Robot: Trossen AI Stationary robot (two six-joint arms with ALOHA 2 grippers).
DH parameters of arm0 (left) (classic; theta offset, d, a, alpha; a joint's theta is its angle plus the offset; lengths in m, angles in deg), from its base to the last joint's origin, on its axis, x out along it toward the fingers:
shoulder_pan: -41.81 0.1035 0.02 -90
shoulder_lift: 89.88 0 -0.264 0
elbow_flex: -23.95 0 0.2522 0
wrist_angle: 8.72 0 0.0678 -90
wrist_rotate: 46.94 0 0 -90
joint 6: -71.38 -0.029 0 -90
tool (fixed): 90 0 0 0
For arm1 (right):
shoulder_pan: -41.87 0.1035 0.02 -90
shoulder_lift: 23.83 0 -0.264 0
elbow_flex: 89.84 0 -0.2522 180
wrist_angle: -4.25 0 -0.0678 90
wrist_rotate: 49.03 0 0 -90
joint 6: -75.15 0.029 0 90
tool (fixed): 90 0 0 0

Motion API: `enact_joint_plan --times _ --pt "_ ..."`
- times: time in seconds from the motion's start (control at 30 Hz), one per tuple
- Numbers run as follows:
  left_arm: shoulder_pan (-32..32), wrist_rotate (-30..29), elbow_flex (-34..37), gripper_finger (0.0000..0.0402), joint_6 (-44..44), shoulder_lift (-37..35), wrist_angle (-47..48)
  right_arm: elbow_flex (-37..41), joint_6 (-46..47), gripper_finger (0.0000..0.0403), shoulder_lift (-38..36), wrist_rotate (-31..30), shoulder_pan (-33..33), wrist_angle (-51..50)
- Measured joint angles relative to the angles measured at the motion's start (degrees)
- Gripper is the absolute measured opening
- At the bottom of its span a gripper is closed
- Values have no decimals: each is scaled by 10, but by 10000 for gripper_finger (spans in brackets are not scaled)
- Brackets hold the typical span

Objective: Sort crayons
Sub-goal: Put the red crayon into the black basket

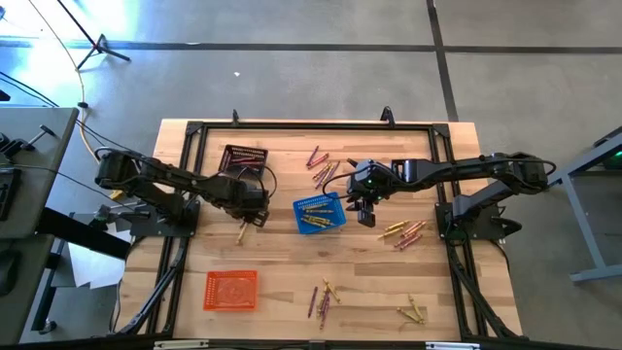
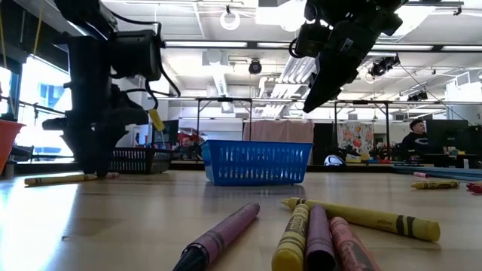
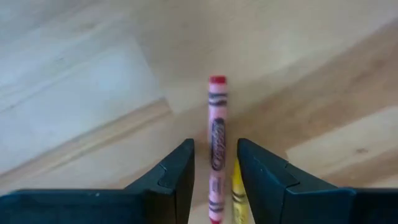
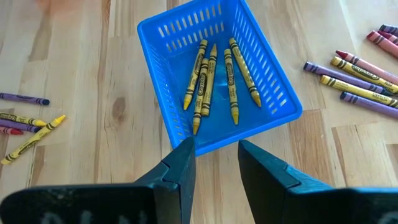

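Note:
A pink crayon [image 3: 217,134] lies flat on the wooden table, with a yellow crayon [image 3: 237,190] close beside it. My left gripper [image 3: 216,147] points down over them, open. Its fingers stand on either side of the pink crayon, and a gap shows on both sides. In the high view this gripper [image 1: 255,212] is left of the blue basket [image 1: 319,214], which holds several yellow crayons [image 4: 214,78]. My right gripper [image 1: 365,216] hangs open above the table just right of that basket, with nothing between its fingers.
A black basket [image 1: 243,158] stands at the far left and an orange basket [image 1: 231,290] at the near left. Loose crayons lie in groups at the far middle [image 1: 321,165], the right [image 1: 403,231], the near middle [image 1: 323,297] and the near right [image 1: 413,313].

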Motion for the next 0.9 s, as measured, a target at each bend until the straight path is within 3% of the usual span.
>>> enact_joint_plan --times 0.37,0.47,0.67,0.9 --pt "25 9 22 113 3 -2 -13 0 0 107 0 2 0 0" --pt "24 9 23 93 6 -2 -11 0 0 107 0 2 0 0" --pt "24 4 23 12 14 -2 -8 0 0 107 0 1 0 0" --pt "25 -1 4 7 26 0 -2 0 0 107 0 1 0 0"
